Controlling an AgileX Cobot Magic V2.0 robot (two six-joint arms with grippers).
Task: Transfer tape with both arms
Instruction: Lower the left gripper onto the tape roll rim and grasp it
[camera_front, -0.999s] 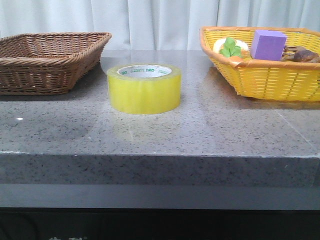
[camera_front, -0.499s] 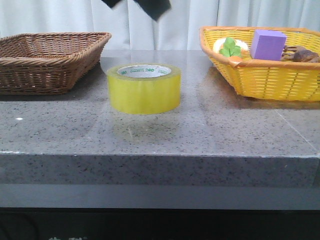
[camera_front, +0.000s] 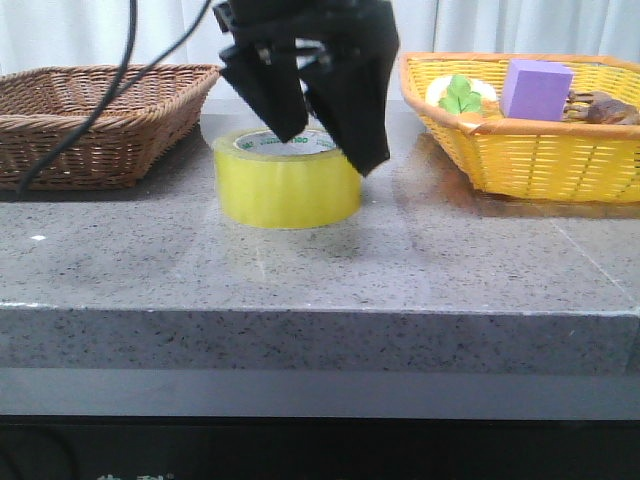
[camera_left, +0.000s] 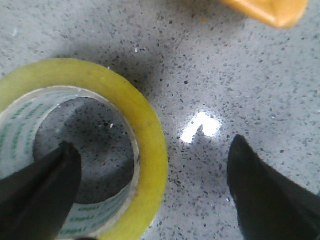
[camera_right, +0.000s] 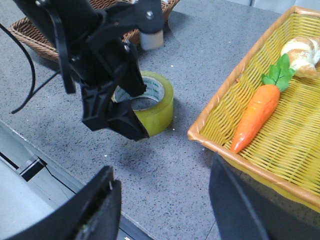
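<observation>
The yellow tape (camera_front: 285, 190) lies flat on the grey stone table, between two baskets. My left gripper (camera_front: 328, 150) has come down over it from above and is open. One finger sits over the pale core and the other outside the roll's right wall, so the jaws straddle the wall without closing on it. In the left wrist view the tape (camera_left: 150, 125) lies between the fingers of the left gripper (camera_left: 152, 150). My right gripper (camera_right: 162, 170) is open and empty, above the table's front edge; its view shows the tape (camera_right: 160, 107) under the left arm.
A brown wicker basket (camera_front: 100, 120) stands at the left. A yellow basket (camera_front: 540, 150) at the right holds a purple block (camera_front: 535, 88), a toy carrot (camera_right: 255, 115) and a bread roll (camera_right: 302, 52). The left arm's black cable (camera_front: 90, 110) hangs over the brown basket.
My left arm has dropped from the top of the front view down onto the tape, its open fingers now straddling the roll's right wall. The tape has not moved.
</observation>
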